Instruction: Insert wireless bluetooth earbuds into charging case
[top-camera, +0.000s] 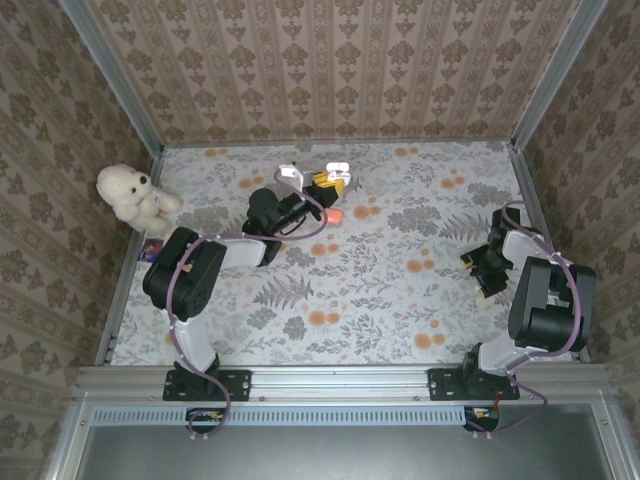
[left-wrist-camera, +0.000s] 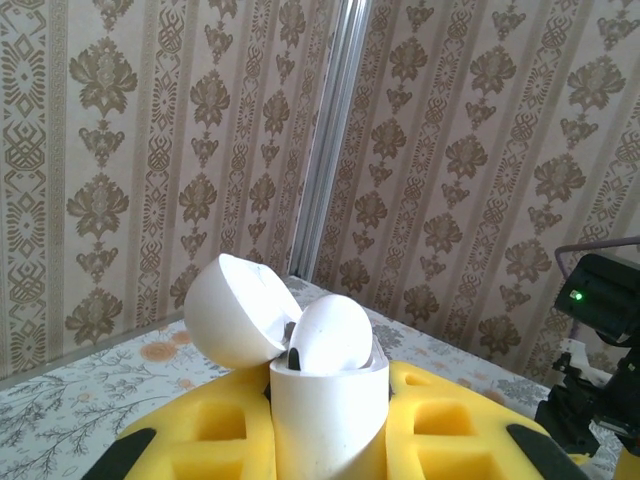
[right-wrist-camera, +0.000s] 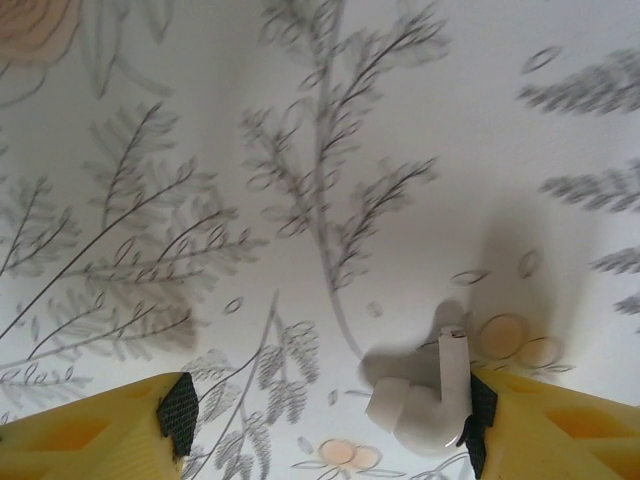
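My left gripper (top-camera: 325, 183) is shut on a white charging case (left-wrist-camera: 330, 410), held upright above the back middle of the table. Its lid (left-wrist-camera: 235, 310) hangs open to the left, and one white earbud (left-wrist-camera: 332, 335) sits in the case. Another white earbud (right-wrist-camera: 425, 405) lies on the floral table, stem pointing away. My right gripper (right-wrist-camera: 330, 415) stands open around it, close over the table at the right (top-camera: 490, 265). The bud lies against the right fingertip (right-wrist-camera: 480, 420), far from the left one. A small orange-red thing (top-camera: 335, 215) lies just below the left gripper.
A white teddy bear (top-camera: 135, 195) sits at the back left by the wall, with a small card (top-camera: 150, 250) near it. Patterned walls (top-camera: 330, 70) close the table on three sides. The right arm (left-wrist-camera: 600, 300) shows at the right of the left wrist view.
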